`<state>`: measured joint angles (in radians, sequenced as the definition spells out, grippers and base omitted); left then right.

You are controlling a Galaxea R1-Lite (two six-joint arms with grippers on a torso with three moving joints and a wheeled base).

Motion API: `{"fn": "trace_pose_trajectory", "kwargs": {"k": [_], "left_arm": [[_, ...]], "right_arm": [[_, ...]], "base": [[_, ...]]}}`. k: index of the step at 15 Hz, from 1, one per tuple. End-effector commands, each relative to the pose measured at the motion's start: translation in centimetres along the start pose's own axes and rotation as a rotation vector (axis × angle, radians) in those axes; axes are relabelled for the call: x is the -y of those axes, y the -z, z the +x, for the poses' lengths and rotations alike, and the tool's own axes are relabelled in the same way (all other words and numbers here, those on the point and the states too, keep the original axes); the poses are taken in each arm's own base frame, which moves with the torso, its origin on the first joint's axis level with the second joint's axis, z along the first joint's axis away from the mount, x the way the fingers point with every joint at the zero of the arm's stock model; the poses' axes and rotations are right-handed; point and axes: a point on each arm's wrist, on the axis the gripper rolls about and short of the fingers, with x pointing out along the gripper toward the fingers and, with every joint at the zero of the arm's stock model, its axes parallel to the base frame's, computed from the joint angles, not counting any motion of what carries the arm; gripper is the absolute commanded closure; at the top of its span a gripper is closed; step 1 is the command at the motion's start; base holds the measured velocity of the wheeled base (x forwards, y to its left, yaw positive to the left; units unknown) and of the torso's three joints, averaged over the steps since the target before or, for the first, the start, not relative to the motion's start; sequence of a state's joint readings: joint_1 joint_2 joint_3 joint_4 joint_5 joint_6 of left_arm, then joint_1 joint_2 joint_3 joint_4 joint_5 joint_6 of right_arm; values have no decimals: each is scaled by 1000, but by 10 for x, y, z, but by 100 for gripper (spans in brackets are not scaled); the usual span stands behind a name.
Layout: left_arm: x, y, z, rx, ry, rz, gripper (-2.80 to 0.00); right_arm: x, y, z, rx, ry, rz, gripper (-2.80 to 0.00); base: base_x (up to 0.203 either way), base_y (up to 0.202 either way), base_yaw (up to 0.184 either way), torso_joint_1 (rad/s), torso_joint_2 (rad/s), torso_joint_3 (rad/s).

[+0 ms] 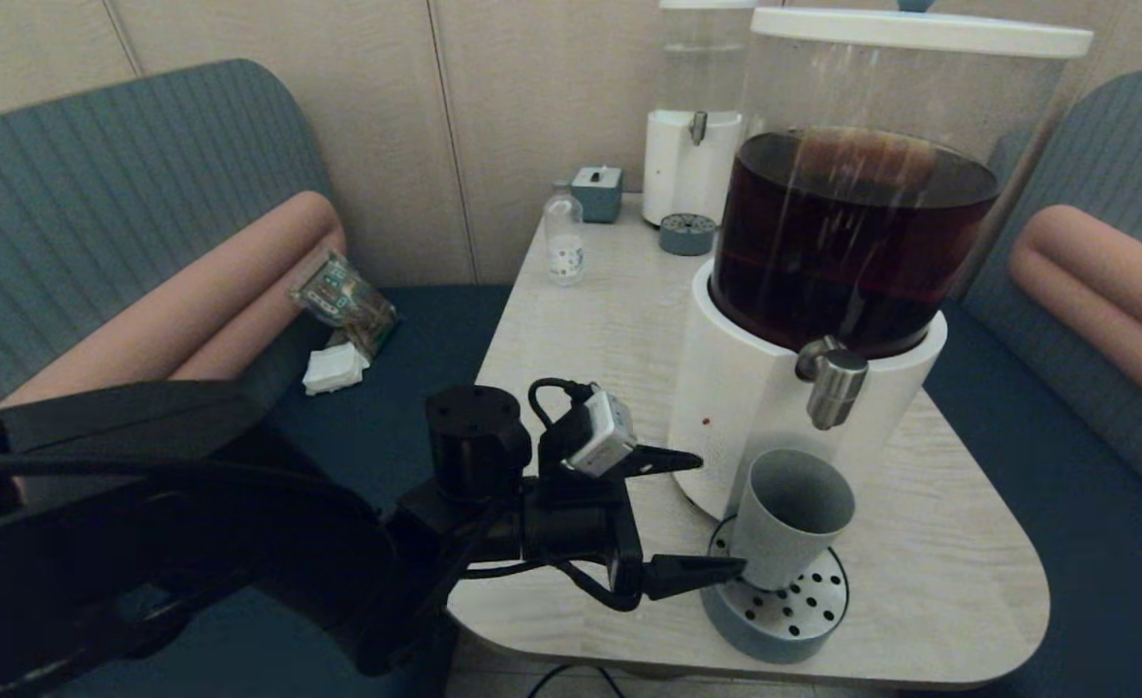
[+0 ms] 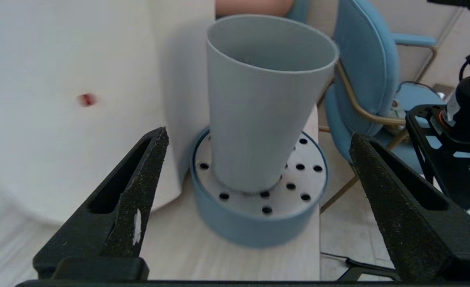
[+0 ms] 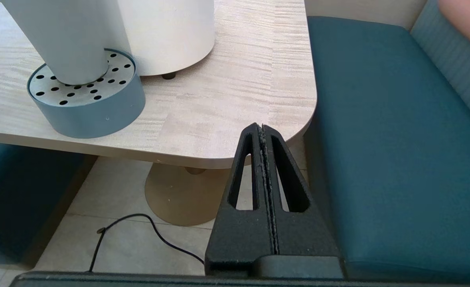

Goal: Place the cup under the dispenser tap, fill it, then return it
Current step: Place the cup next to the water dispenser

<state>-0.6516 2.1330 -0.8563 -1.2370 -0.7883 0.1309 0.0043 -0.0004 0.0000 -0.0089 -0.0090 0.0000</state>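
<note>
The grey-blue cup stands upright on the round perforated drip tray, directly below the steel dispenser tap of the big white-based dispenser with dark brown liquid. No liquid shows inside the cup. My left gripper is open just left of the cup; in the left wrist view the cup stands a little beyond the spread fingertips, untouched. My right gripper is shut on nothing, low by the table's near right corner, with the cup and tray away from it.
A small clear bottle, a blue-grey box and a smaller clear dispenser stand at the table's back. A snack packet lies on the left bench. The table edge runs close to the tray. A cable lies on the floor.
</note>
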Motion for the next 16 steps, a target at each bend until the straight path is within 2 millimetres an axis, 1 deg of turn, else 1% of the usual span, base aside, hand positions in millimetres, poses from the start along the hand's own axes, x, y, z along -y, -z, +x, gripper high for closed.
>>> {"fn": "trace_pose_trajectory", "kwargs": {"k": [1, 7, 12, 16], "left_arm": [[-5, 16, 13, -10, 17, -15, -280], [-7, 27, 24, -23, 22, -40, -280], [-6, 31, 32, -26, 36, -42, -280], [-1, 30, 38, -21, 57, -37, -280]], "right_arm": [[0, 0, 0, 1, 0, 0, 0], [0, 0, 0, 1, 0, 0, 0], [0, 0, 0, 1, 0, 0, 0], [0, 0, 0, 1, 0, 0, 0]], "base": [[0, 0, 0, 0, 0, 0], [0, 0, 0, 0, 0, 0], [0, 0, 0, 0, 0, 0], [0, 0, 0, 0, 0, 0]]}}
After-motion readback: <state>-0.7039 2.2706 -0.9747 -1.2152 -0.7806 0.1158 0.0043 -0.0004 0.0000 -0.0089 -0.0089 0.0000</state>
